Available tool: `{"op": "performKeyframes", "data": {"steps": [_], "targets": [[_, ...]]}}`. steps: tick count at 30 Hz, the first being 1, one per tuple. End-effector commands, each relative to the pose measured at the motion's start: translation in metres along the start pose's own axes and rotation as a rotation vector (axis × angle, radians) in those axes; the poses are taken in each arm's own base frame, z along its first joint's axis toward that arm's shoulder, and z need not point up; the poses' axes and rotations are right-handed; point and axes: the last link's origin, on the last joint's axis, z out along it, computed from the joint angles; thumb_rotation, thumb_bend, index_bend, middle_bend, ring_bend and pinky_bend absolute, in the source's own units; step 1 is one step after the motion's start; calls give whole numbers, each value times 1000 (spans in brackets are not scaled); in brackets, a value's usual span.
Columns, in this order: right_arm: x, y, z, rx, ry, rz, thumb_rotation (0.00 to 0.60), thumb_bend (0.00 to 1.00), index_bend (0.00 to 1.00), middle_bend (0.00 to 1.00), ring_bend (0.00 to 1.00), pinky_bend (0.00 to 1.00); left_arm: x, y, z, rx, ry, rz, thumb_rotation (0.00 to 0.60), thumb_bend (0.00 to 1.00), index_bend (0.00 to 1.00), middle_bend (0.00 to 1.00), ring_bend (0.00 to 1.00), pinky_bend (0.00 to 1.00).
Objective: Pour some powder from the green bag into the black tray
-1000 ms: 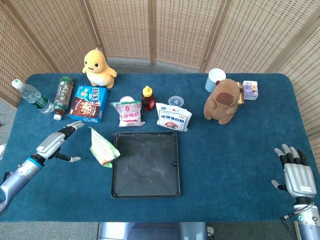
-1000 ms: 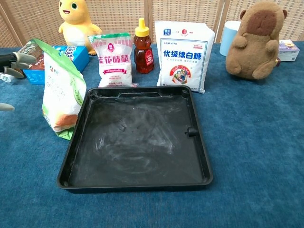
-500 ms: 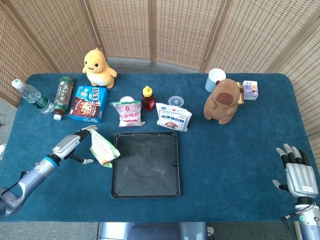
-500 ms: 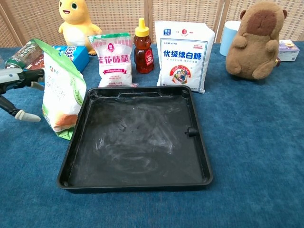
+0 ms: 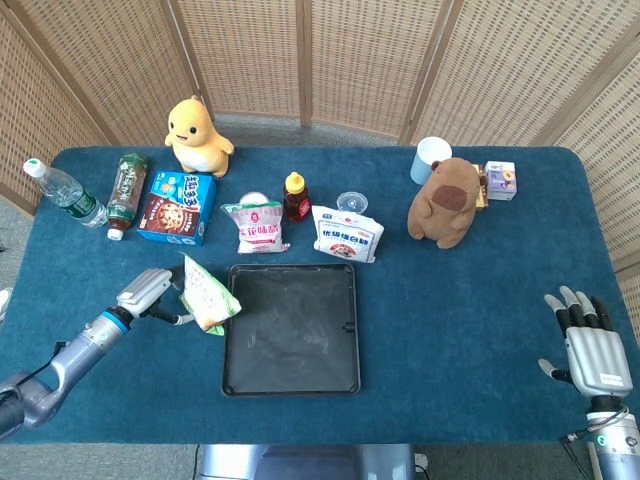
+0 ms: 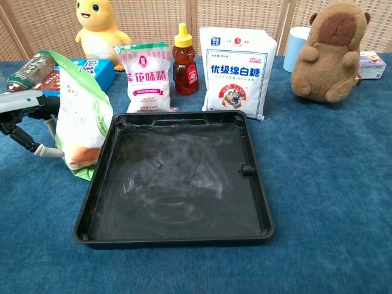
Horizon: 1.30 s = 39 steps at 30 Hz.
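Green bag (image 6: 78, 119) stands upright on the blue cloth just left of the black tray (image 5: 291, 330), its long axis running up and down with the crumpled open top leaning slightly toward the left hand (image 5: 150, 293). That hand is at the bag's outer side, so the bag lies directly to the right of the fingers (image 6: 29, 143), between them and the tray. In the chest view the upper fingers reach the bag's side near its middle and a lower finger curls toward its base; they seem to touch the film, but I cannot tell whether they have closed on it or are only bracketing it. The right hand (image 5: 592, 345) is well apart at the far right edge of the table, fingers spread and holding nothing, so the left hand is plainly the one placed for the lift.

The bag is soft, glossy plastic film, white and green with an orange patch low down, bulging at the bottom and slack and creased toward the top. It will likely buckle under a squeeze, so a grasp around the fuller lower half looks safer than one near the mouth. The tray is rigid, shallow and rectangular with rounded corners and a raised rim, its matte black floor smeared with pale dusty streaks.
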Motion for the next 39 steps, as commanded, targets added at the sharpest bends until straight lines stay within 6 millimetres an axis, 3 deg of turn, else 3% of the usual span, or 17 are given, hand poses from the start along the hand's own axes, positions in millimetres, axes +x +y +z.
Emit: {"op": "performKeyframes", "data": {"steps": [1, 8, 28, 39], "targets": [[1, 0, -1, 2, 0, 1, 599, 0, 139, 0, 0, 0, -3, 5, 1, -7, 27, -3, 599, 266, 416, 422, 473, 506], [3, 0, -2, 4, 3, 8, 600, 0, 139, 0, 0, 0, -3, 11, 3, -23, 97, -11, 600, 375, 638, 624, 647, 631], [4, 1, -2, 6, 4, 17, 597, 0, 139, 0, 0, 0, 21, 27, -8, -127, 224, 148, 600, 369, 700, 682, 689, 649], [4, 2, -2, 2, 4, 22, 598, 0, 139, 0, 0, 0, 43, 70, 6, -245, 256, 420, 600, 369, 715, 691, 692, 649]]}}
